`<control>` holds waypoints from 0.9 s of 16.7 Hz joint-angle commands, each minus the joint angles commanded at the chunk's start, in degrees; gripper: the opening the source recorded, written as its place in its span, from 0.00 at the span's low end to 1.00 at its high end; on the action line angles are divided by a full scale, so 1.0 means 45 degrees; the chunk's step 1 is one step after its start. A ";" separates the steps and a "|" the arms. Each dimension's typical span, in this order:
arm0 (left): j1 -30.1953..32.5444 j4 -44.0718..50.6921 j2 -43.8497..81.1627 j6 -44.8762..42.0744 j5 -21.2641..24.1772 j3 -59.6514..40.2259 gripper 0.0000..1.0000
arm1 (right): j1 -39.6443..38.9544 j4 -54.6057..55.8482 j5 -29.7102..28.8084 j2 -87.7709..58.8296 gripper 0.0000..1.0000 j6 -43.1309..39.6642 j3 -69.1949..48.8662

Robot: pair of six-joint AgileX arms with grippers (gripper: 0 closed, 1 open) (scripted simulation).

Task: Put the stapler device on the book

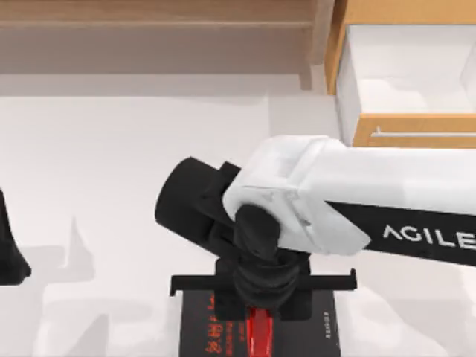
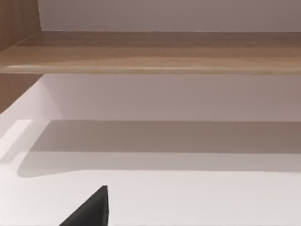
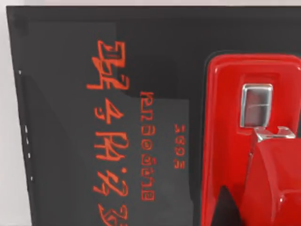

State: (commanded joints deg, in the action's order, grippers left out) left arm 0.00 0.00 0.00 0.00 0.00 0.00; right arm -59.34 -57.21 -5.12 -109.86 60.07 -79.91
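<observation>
The book (image 1: 201,327) lies flat at the table's front middle, black with red characters on its cover (image 3: 113,141). The stapler device (image 1: 260,333), bright red, rests lengthwise over the book's cover, and up close its silver metal plate (image 3: 256,106) shows. My right gripper (image 1: 260,309) hangs directly over the stapler's far end, reaching in from the right, with its dark wrist and crossbar covering the book's far edge. Whether the stapler touches the cover or is held just above it, I cannot tell. My left gripper (image 1: 9,256) is parked at the table's left edge.
A wooden shelf (image 1: 156,22) runs along the back, also seen as the wooden shelf (image 2: 150,52). A wooden cabinet with an open white drawer (image 1: 405,82) stands at the back right. White tabletop (image 1: 111,163) spreads left of the right arm.
</observation>
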 joint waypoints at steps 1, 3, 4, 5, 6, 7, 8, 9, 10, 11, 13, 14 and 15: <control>0.0000 0.0000 0.0000 0.0000 0.0000 0.0000 1.00 | 0.0002 0.0276 -0.0005 -0.0085 0.00 -0.0012 0.0188; 0.0000 0.0000 0.0000 0.0000 0.0000 0.0000 1.00 | 0.0005 0.0771 -0.0014 -0.0238 0.00 -0.0033 0.0525; 0.0000 0.0000 0.0000 0.0000 0.0000 0.0000 1.00 | 0.0006 0.0908 -0.0017 -0.0281 0.00 -0.0039 0.0618; 0.0000 0.0000 0.0000 0.0000 0.0000 0.0000 1.00 | 0.0006 0.0932 -0.0017 -0.0288 0.00 -0.0040 0.0634; 0.0000 0.0000 0.0000 0.0000 0.0000 0.0000 1.00 | 0.0006 0.0932 -0.0017 -0.0288 0.00 -0.0040 0.0634; 0.0000 0.0000 0.0000 0.0000 0.0000 0.0000 1.00 | 0.0006 0.0932 -0.0017 -0.0288 0.00 -0.0040 0.0634; 0.0000 0.0000 0.0000 0.0000 0.0000 0.0000 1.00 | 0.0006 0.0932 -0.0017 -0.0288 0.08 -0.0040 0.0634; 0.0000 0.0000 0.0000 0.0000 0.0000 0.0000 1.00 | 0.0006 0.0932 -0.0017 -0.0288 0.15 -0.0040 0.0634; 0.0000 0.0000 0.0000 0.0000 0.0000 0.0000 1.00 | 0.0006 0.0932 -0.0017 -0.0288 0.23 -0.0040 0.0634; 0.0000 0.0000 0.0000 0.0000 0.0000 0.0000 1.00 | 0.0006 0.0932 -0.0017 -0.0288 0.30 -0.0040 0.0634; 0.0000 0.0000 0.0000 0.0000 0.0000 0.0000 1.00 | 0.0006 0.0932 -0.0017 -0.0288 0.45 -0.0040 0.0634; 0.0000 0.0000 0.0000 0.0000 0.0000 0.0000 1.00 | 0.0006 0.0932 -0.0017 -0.0288 0.53 -0.0040 0.0634; 0.0000 0.0000 0.0000 0.0000 0.0000 0.0000 1.00 | 0.0006 0.0932 -0.0017 -0.0288 0.60 -0.0040 0.0634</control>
State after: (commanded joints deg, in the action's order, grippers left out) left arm 0.00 0.00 0.00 0.00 0.00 0.00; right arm -59.31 -53.01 -5.20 -111.16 59.88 -77.06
